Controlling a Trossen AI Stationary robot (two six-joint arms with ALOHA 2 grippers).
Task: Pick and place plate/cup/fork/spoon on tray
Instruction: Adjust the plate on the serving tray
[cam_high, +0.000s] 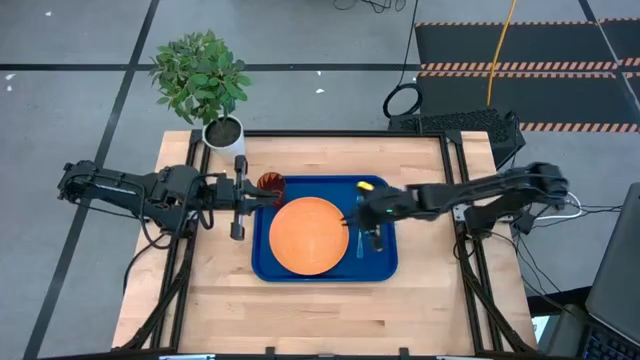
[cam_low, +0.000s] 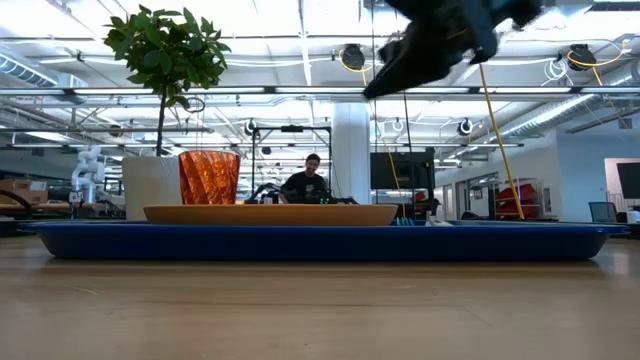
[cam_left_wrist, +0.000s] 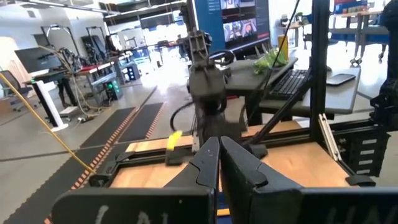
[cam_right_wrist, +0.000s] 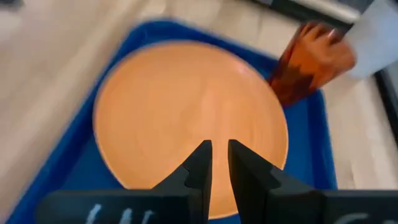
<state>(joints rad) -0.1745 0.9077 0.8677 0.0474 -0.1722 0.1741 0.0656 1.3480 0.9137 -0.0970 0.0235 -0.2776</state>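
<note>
1. My right gripper (cam_high: 368, 222) hangs raised over the right side of the tray (cam_high: 262, 262). Its fingers are only a slit apart, and nothing shows between them in the right wrist view.
2. My left gripper (cam_high: 266, 198) waits high above the tray's left edge, well above the cup (cam_high: 271, 184). Its fingers are pressed nearly together and it looks empty.
3. The plate (cam_high: 308, 235) lies flat in the middle of the tray, and the cup stands upright in the far left corner. The fork (cam_high: 360, 243) lies on the tray's right strip, beside the plate and close under my right gripper.
4. I cannot pick out the spoon in any view, so I judge it the piece left to fetch.
5. To do that well, I would lift the right gripper straight up first, so a finger does not drag the fork or clip the plate's rim.
6. I would spread the fingers wide before coming down on the slim handle and grip it across its width near the middle.
7. I would lay the spoon alongside the fork, low and flat, and let go only once it rests on the tray.
</note>
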